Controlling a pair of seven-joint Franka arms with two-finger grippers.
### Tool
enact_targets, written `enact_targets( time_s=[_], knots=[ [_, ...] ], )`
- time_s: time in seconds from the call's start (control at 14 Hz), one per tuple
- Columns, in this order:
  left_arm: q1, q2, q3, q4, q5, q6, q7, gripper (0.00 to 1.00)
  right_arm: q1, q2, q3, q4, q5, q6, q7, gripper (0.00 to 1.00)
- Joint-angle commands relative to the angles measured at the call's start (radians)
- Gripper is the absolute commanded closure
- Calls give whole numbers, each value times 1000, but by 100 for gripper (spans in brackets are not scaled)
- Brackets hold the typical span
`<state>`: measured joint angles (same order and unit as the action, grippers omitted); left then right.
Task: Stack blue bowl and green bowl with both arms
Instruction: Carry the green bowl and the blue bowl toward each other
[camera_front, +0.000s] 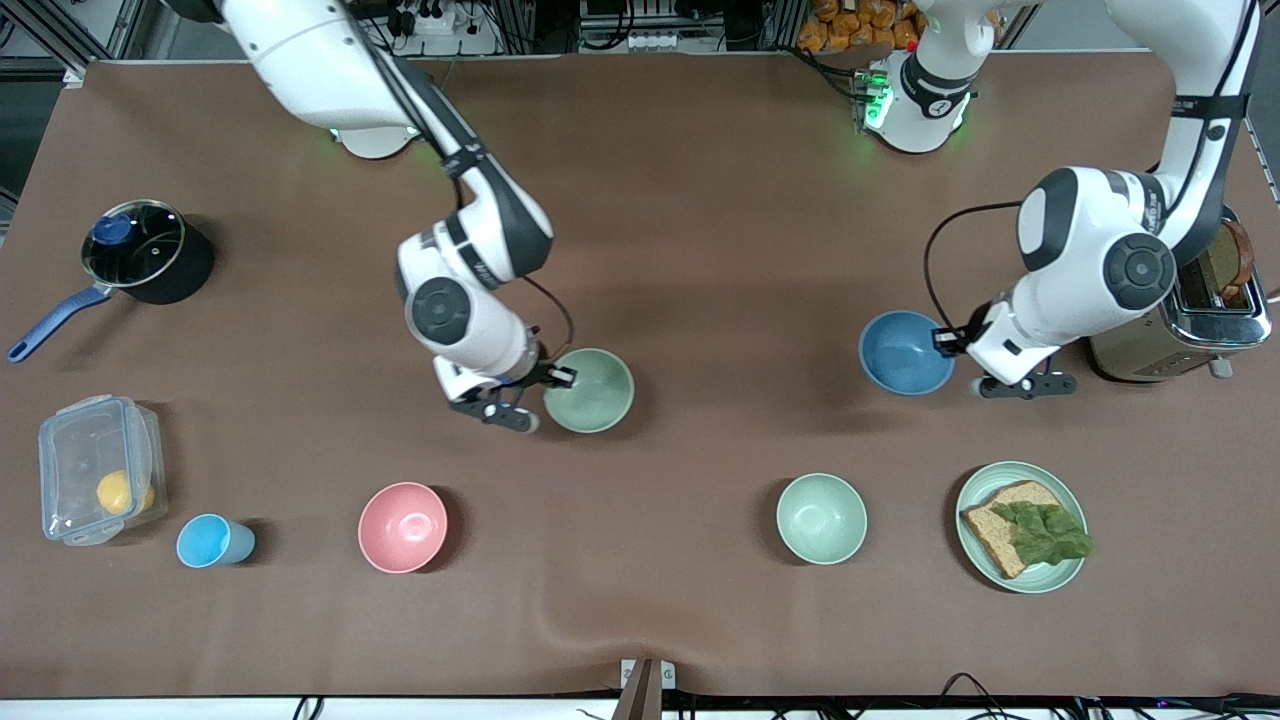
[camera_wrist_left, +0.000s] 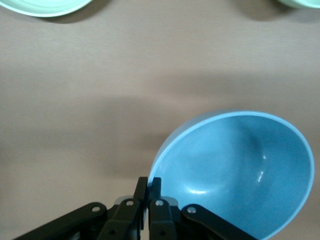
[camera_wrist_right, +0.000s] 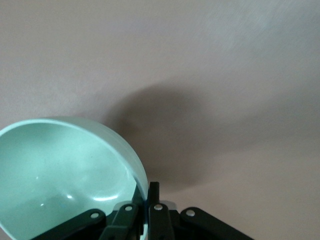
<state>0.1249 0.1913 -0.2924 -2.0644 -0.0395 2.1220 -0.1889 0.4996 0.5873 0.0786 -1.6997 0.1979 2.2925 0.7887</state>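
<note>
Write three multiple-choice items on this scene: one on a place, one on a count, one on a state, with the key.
1. Where does the pink bowl stand?
A. on the toaster
B. nearer to the front camera than the green bowl
C. in the pot

2. How many bowls show in the front view?
A. two
B. four
C. six

3. What is the left gripper doing?
A. pinching the blue bowl by its rim
B. hanging open over the plate
C. holding the cup

Key: 1 B, it lies lower in the front view. 2 B, pink, green, blue and pale mint. 3 A, the left wrist view shows its jaws closed on the rim.
</note>
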Motion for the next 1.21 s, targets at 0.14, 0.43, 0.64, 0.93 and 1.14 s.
enact_targets(
  time_s=[0.14, 0.43, 0.64, 0.93, 1.14],
  knots=[
    [-7, 22, -77, 121, -25, -100, -115, 100, 51, 23, -10, 3, 20, 39, 106, 100],
    [-63, 71, -142, 176, -23, -100, -320, 100, 77, 54, -10, 2, 20, 80, 129, 100],
    [-148, 103, -142, 197, -23, -100, -449, 100, 86, 88, -11, 8, 11, 87, 124, 40],
    [-232, 155, -142, 265, -23, -99, -569, 100, 70, -1, -17, 8, 8, 14, 124, 0],
    [-274, 194, -142, 319, -22, -99, -636, 100, 10, -44, -17, 18, 20, -48, 165, 0]
  ],
)
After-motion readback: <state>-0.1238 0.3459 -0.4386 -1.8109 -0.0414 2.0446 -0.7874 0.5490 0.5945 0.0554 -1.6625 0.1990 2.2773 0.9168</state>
